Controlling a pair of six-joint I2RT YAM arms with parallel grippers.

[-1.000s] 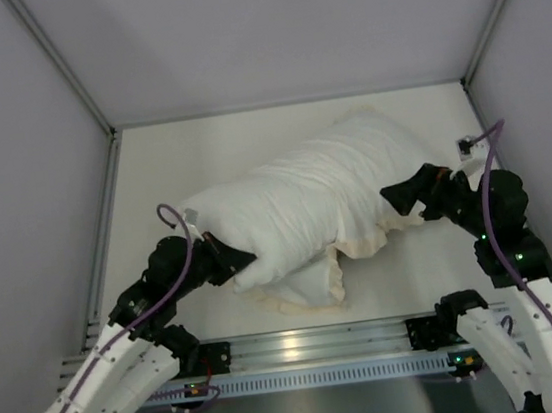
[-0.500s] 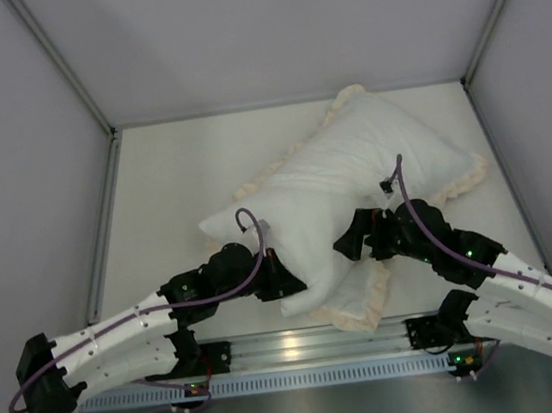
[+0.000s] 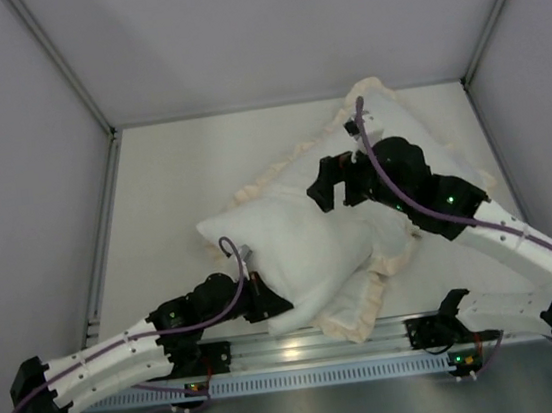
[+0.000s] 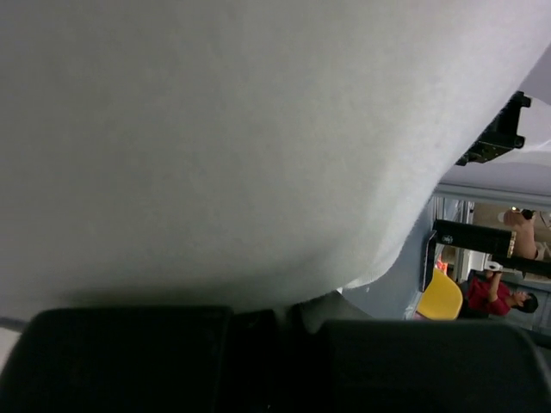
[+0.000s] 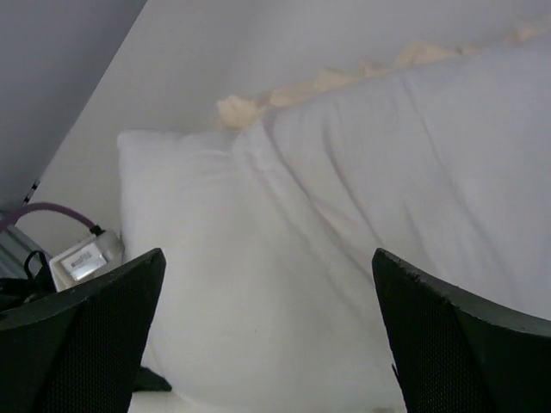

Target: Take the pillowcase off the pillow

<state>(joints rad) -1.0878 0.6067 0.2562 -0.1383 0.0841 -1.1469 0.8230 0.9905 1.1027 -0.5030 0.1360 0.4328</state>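
Note:
The pillow [image 3: 260,244] is a plump plain white cushion that sticks out of the pillowcase [image 3: 409,140] toward the near left. The pillowcase lies white face up, with its cream frill [image 3: 369,306] showing round its edges. My left gripper [image 3: 270,303] is shut on a fold of the pillow's near edge, and white fabric [image 4: 215,146] fills its view above the closed jaws [image 4: 297,323]. My right gripper [image 3: 326,185] hangs open and empty over the place where the pillow [image 5: 189,258] meets the pillowcase [image 5: 430,172]; its fingers [image 5: 86,327] are spread wide.
Grey walls close in the white table [image 3: 171,169] on the left, back and right. A metal rail [image 3: 304,349] runs along the near edge between the arm bases. The left arm's purple cable [image 5: 52,213] shows at the left of the right wrist view.
My right gripper has moved to the left over the pillowcase. My left gripper has stayed shut and moved down and toward the near side. Pillow and case have shifted and turned.

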